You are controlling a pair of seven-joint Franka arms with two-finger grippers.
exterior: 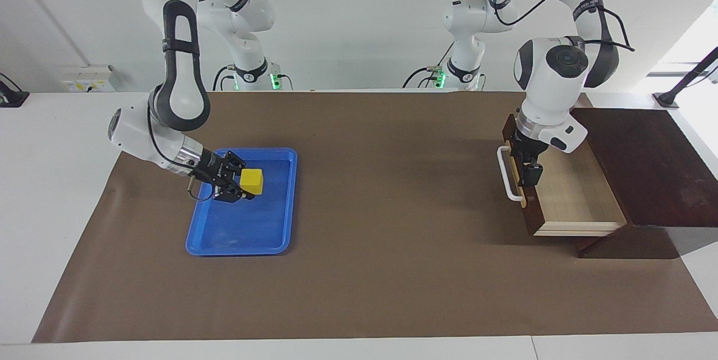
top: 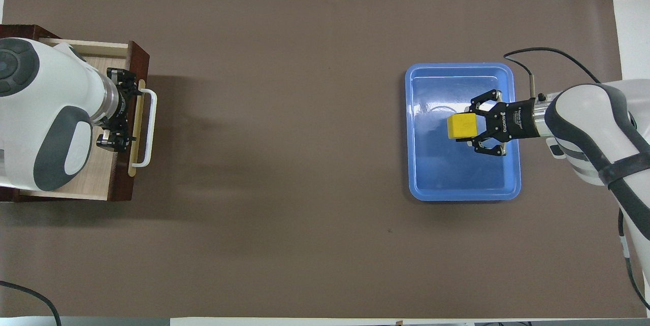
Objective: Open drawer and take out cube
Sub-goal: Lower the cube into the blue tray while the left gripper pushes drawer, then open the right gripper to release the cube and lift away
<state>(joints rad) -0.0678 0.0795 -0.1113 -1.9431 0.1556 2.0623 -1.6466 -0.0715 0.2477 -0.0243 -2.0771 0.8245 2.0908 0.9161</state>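
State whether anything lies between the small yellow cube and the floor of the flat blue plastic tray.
Nothing visible does: the right gripper holds the small yellow cube over the flat blue plastic tray, whose floor is bare.

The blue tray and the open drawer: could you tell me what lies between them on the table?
Nothing: between the blue tray and the drawer lies only bare brown mat, plain in the overhead view and confirmed in the facing view.

High facing view, steep overhead, shared table (exterior: 359, 292)

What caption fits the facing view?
Right gripper holds cube over blue tray; left gripper above open drawer.
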